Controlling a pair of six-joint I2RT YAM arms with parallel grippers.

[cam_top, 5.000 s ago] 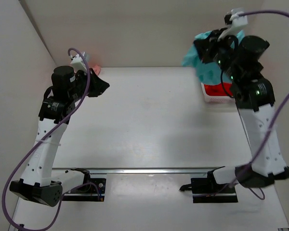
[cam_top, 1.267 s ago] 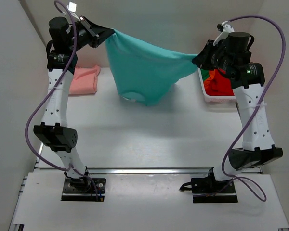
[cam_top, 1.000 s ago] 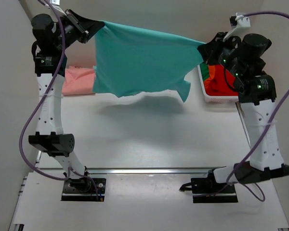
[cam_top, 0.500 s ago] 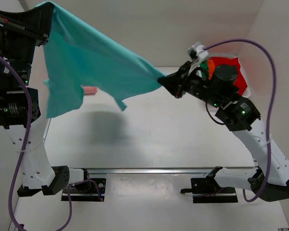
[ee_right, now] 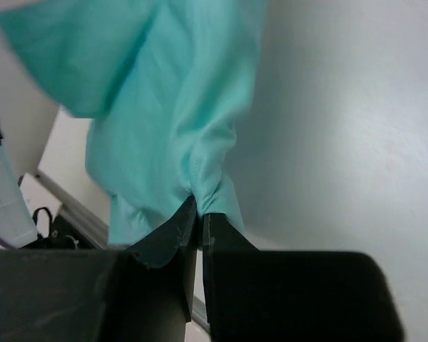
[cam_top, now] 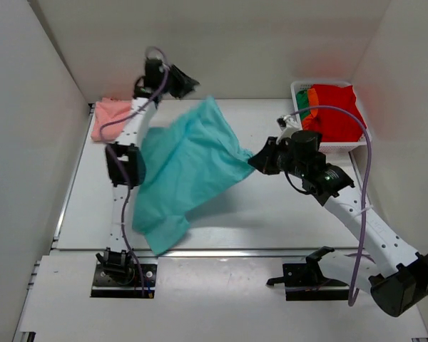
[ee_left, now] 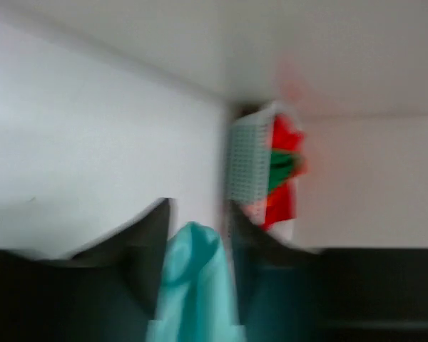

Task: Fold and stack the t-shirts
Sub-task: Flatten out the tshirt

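Teal t-shirt (cam_top: 189, 160) sags limp over the table (cam_top: 271, 206), looking light and floppy, so corners and hems are the spots to grab, with only the right gripper (ee_right: 198, 214) pinching bunched cloth.

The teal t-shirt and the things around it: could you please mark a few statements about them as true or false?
1. Only the right gripper pinches the teal t-shirt. True.
2. The teal t-shirt lies neatly folded. False: it is unfolded and rumpled, held by the right gripper.
3. The salmon pink t-shirt lies at the far left corner of the table. True.
4. The white basket is empty. False: it holds a red t-shirt and some green cloth.
5. The white basket stands beside the salmon pink t-shirt. False: it is at the far right corner, across the table from it.
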